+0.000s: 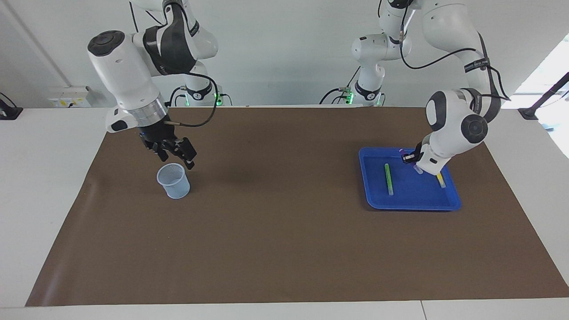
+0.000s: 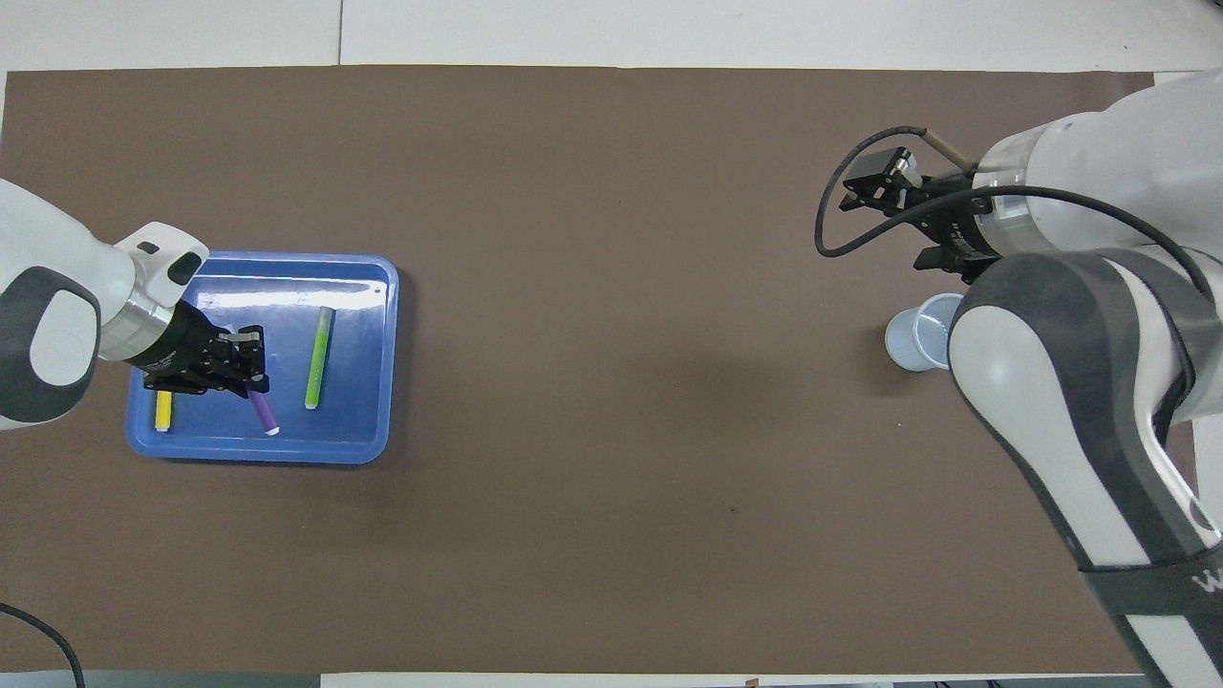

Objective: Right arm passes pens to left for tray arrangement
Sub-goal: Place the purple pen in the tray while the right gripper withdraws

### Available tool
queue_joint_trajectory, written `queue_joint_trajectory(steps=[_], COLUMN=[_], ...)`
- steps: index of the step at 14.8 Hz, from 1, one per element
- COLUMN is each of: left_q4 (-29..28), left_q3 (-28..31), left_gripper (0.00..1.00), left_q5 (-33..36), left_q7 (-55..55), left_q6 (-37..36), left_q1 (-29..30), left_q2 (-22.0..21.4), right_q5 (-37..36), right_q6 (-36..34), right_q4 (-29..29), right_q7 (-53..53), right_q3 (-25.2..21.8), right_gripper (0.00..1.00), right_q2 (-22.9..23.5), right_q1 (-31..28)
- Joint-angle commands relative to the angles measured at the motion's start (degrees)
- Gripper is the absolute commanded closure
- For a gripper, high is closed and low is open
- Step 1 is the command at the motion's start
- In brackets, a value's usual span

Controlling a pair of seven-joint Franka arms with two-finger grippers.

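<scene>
The blue tray lies toward the left arm's end of the table. A green pen and a yellow pen lie flat in it, apart from each other. My left gripper is low over the tray between them, shut on a purple pen. That pen is tilted, its whitish tip down toward the tray floor. Whether the tip touches the floor I cannot tell. My right gripper hangs open and holds nothing, high above the table, off to the side of a cup.
A small translucent pale-blue cup stands upright on the brown mat toward the right arm's end. The white bases of my two arms, with green lights, stand at the robots' edge of the table.
</scene>
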Motion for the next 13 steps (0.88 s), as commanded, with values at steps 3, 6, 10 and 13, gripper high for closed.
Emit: queue_joint_trajectory(steps=[3, 6, 10, 13], left_q4=[1.77, 1.68, 1.68, 2.47], left_q3=[0.02, 0.02, 0.02, -0.07], left_gripper=[1.00, 1.00, 0.01, 0.00], left_q5=[2.23, 2.14, 2.14, 1.96], left_q7=[0.79, 0.70, 1.05, 1.14], left_q6=[3.09, 3.70, 4.76, 4.32], left_q1=[-0.67, -0.67, -0.14, -0.14], left_q2=[5.77, 5.77, 5.77, 5.86], right_q5=[-3.68, -3.86, -3.95, -4.65], right_q6=[-5.93, -10.67, -15.96, -17.45], right_q4=[0.55, 4.76, 7.06, 6.97], right_q7=[-7.05, -7.14, -7.40, -9.42], right_q3=[0.63, 0.63, 0.63, 0.63], right_gripper=[0.00, 0.00, 0.00, 0.00], right_q2=[-3.24, -2.55, -3.07, -4.21], right_q1=[-2.15, -2.06, -1.79, -1.62])
